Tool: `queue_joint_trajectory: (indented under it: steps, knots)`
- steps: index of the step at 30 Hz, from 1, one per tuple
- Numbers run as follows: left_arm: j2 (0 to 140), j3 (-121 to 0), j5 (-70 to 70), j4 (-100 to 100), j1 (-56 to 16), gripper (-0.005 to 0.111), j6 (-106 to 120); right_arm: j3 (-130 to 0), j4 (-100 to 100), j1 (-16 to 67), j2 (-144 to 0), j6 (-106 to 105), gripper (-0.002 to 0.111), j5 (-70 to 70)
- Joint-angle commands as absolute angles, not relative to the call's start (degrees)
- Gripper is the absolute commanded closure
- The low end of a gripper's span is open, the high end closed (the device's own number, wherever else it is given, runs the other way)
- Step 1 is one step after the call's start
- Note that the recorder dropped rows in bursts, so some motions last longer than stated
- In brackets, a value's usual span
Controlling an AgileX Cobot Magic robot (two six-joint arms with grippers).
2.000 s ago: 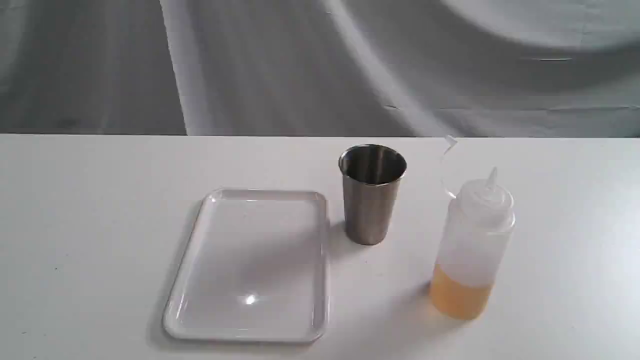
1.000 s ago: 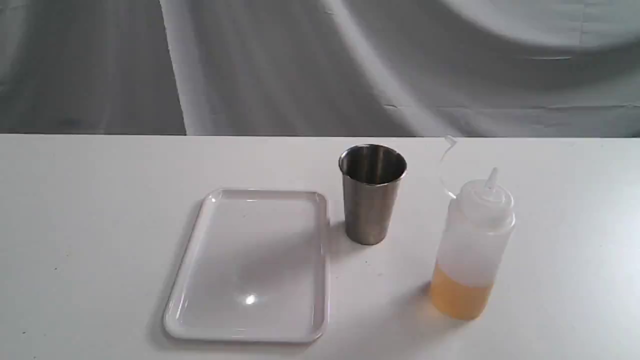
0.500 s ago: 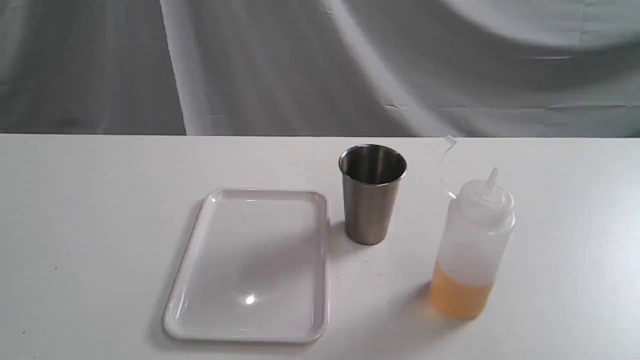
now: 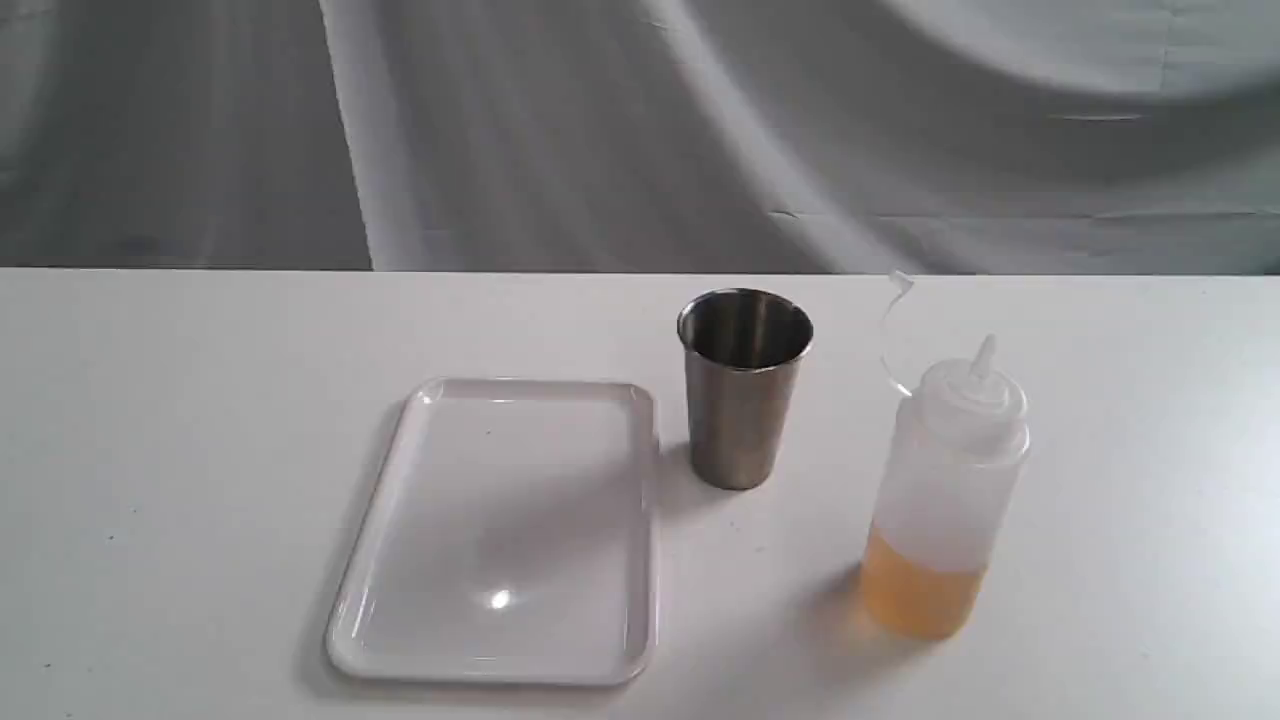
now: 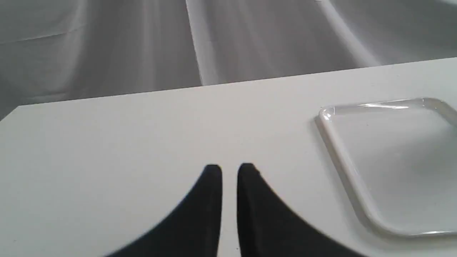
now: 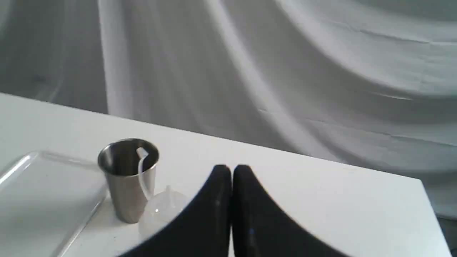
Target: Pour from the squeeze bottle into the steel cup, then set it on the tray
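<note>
Since neither arm holds anything yet, step 1 is the grab. Right fingers (image 6: 221, 178) are pressed together, empty; left fingers (image 5: 214, 178) sit nearly together w/ a thin slit, also empty. The squeeze bottle (image 4: 945, 500) stands upright on the tabletop (image 4: 200, 400), the nearest thing to the right fingers, w/ the steel cup (image 4: 745, 390) beyond it and the tray (image 4: 500, 530) farther on, near the left fingers. Approx. a third full, so prob. light and bottom-heavy. Walls look soft and smooth; a hard pinch could squirt. Best hold: mid-body, above the liquid line, below the cap, clear of the strap.
</note>
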State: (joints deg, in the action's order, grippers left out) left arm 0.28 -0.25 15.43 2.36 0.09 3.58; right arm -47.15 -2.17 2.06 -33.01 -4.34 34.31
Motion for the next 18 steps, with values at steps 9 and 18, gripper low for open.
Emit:
queue_joint_trajectory:
  steps: [9, 18]
  knots:
    - [0.00, 0.00, 15.03, 2.49, 0.03, 0.098, 3.48, -35.00, -11.49, 8.03, -35.20, 8.54, 0.108, 17.84]
    - [0.00, 0.00, 15.03, 2.49, 0.03, 0.098, 3.48, -26.10, -13.72, 12.86, -45.56, 10.93, 0.108, 7.43]
